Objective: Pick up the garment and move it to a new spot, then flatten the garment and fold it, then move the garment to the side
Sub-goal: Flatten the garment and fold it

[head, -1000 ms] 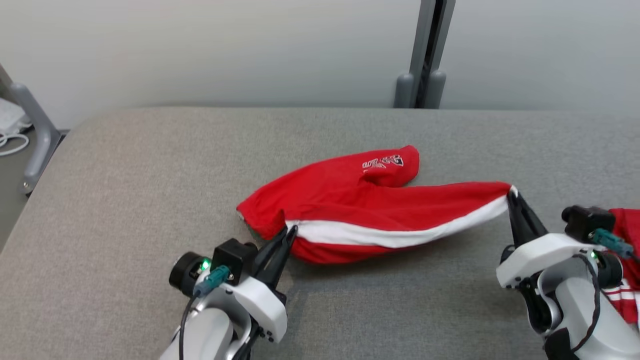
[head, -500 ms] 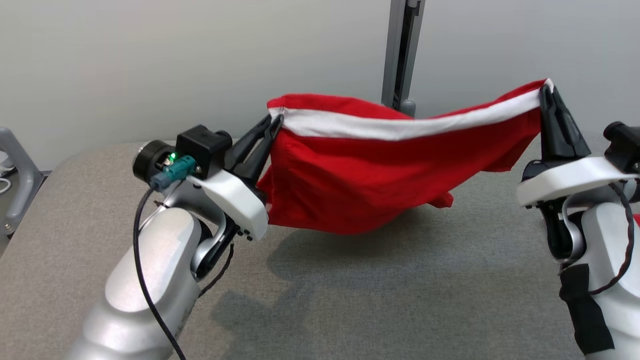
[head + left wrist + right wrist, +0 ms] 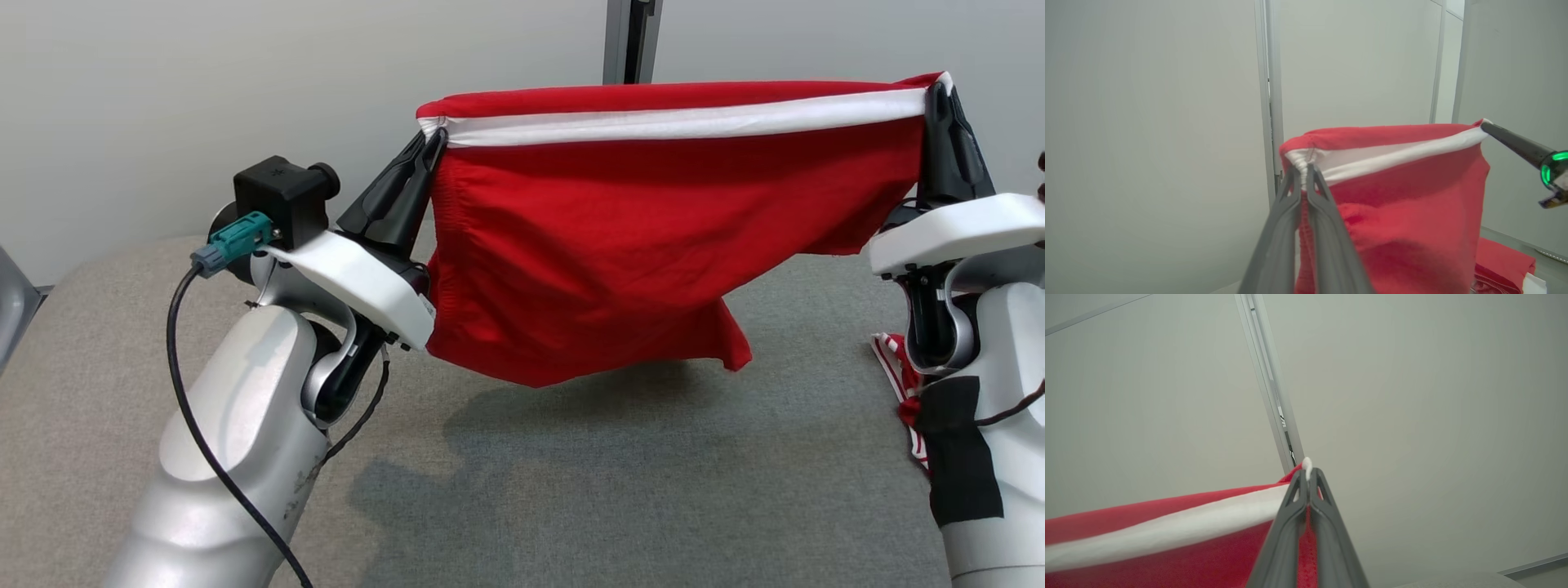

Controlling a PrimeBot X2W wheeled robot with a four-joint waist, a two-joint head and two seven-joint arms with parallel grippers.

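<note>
Arms are hoisting the red garment (image 3: 653,245) higher, its white band drawing taut. Left gripper (image 3: 435,140) and right gripper (image 3: 939,88) are each pinching shut on a band corner. Pick-up appears to be finishing; carrying it level to a new spot is falling due.

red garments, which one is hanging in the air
The plain red garment with the white band, stretched between the left gripper and right gripper. The striped red garment lies on the table.

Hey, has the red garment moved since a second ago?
Yes, upward. The garment lay on the grey table; now it hangs above it, stretched between the left gripper and right gripper.
</note>
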